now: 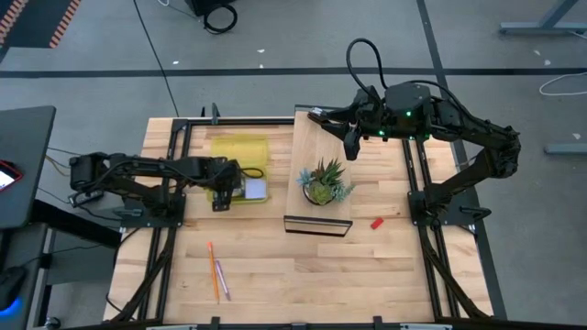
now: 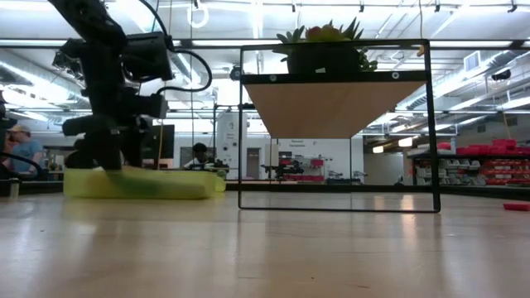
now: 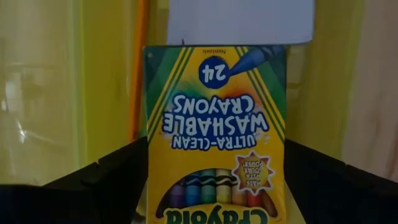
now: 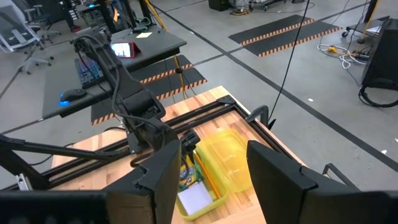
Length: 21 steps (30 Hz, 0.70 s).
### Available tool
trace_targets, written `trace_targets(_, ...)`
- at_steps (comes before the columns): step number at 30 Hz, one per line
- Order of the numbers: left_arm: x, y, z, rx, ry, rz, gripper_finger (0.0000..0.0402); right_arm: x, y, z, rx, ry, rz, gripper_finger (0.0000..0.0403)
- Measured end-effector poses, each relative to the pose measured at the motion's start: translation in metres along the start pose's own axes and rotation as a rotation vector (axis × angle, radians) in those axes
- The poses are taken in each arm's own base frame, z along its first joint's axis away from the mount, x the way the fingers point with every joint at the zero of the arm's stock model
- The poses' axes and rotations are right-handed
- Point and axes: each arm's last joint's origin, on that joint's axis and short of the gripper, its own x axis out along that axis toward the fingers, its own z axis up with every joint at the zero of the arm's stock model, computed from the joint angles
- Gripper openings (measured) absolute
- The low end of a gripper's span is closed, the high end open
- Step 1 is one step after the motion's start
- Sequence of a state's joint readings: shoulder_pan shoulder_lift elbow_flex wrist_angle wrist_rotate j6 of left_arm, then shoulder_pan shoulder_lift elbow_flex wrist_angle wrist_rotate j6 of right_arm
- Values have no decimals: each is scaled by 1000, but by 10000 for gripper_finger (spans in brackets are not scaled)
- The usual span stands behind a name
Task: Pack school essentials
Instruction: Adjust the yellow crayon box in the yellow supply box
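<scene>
The yellow-and-green crayon box [image 3: 214, 124] sits between my left gripper's [image 3: 214, 193] fingers, over the open yellow see-through case [image 1: 240, 156] near the table's far left. The pale blue pad [image 1: 255, 190] lies in the case beside it. Orange and pink pencils [image 1: 216, 271] lie on the near left of the table. The tiny red block [image 1: 376, 222] lies right of centre. My right gripper [image 1: 351, 145] hangs open in the air at the far side, touching nothing. My left gripper pinches the crayon box between its two fingers, one on each long side edge [image 3: 149, 180] near the end with the brand name. The fingers come from above, pointing down into the case. The box's other end [image 3: 214, 56] points at the pad; whether it rests there is unclear.
A black wire frame [image 1: 317, 224] with a level wooden board [image 1: 316, 147] stands mid-table and carries the green spiky potted plant [image 1: 323, 183]. Black rails [image 1: 167, 229] run along both sides of the table. Bare wood lies at the near middle.
</scene>
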<state>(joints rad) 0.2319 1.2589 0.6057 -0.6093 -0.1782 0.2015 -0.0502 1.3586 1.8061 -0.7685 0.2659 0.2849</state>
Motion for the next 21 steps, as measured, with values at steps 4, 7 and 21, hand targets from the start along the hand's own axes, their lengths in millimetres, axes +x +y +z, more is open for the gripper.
trace_targets(4,-3,0,1,16,-23,-15,353,0,0,0,-1,0,0,190)
trace_targets(7,-4,-1,-1,10,-10,-41,353,0,0,0,-1,0,0,190)
trace_targets(21,-3,6,-3,-70,3,-56,395,0,0,0,3,0,0,190)
